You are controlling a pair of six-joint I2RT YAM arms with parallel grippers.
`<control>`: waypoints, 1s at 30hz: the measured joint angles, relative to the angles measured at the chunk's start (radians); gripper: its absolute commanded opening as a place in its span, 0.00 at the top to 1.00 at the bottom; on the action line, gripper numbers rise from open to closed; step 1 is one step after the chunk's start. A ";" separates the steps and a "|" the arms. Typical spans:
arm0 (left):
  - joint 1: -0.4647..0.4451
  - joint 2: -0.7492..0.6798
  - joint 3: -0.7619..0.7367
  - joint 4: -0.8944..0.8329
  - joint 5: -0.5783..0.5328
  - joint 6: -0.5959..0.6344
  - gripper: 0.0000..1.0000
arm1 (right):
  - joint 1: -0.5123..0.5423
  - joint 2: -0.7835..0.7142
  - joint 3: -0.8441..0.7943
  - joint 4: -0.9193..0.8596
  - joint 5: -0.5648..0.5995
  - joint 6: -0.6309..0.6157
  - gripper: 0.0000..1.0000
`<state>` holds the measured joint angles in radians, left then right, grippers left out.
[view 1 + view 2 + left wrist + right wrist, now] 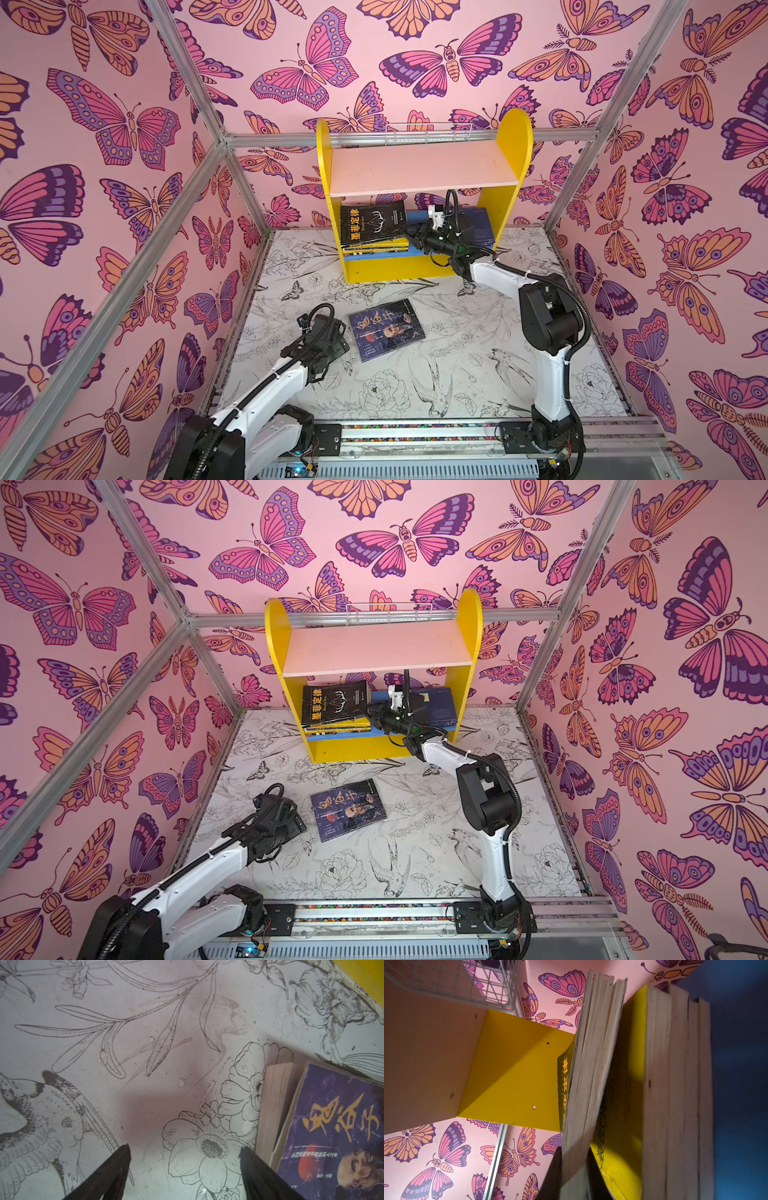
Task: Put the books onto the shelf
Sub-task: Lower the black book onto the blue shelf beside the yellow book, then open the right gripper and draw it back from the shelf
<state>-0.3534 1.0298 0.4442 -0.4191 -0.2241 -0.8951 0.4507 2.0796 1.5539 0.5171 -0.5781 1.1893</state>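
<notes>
The black book [371, 222] is clamped by the right gripper [411, 235] atop the stack [376, 248] on the shelf [516, 143]; the left gripper [185, 1147] is held wide apart

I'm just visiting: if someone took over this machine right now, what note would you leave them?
Left gripper: open, empty, low over the table beside the purple book lying flat there.
Right gripper: shut on the black book, which is tilted on the stack on the shelf's lower board.
Done: stack shelved, blue books beside it.
Left: set the black book down, then shelve the purple one.
</notes>
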 measured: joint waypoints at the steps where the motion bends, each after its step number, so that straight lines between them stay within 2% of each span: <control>1: 0.000 0.000 0.000 0.000 0.000 0.000 0.15 | 0.000 0.000 0.007 -0.017 0.002 -0.010 0.99; 3: 0.000 0.000 0.000 0.000 0.000 0.000 0.15 | 0.001 0.000 0.017 -0.041 0.010 -0.021 0.97; 8: 0.000 0.000 0.000 0.000 0.001 0.000 0.15 | 0.005 0.000 0.038 -0.094 0.037 -0.045 0.76; 12: 0.000 0.003 0.000 0.000 0.011 0.000 0.15 | 0.021 0.000 0.050 -0.187 0.086 -0.111 0.63; 22: 0.000 0.004 0.000 0.003 0.025 0.000 0.16 | 0.055 -0.003 0.215 -0.510 0.198 -0.348 0.45; 30: 0.000 0.005 0.008 0.003 0.029 0.013 0.16 | 0.071 -0.013 0.313 -0.756 0.329 -0.558 0.38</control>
<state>-0.3534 1.0348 0.4522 -0.4160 -0.1955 -0.8818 0.5217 2.0663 1.8671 -0.2390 -0.2493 0.6315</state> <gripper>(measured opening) 0.843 0.608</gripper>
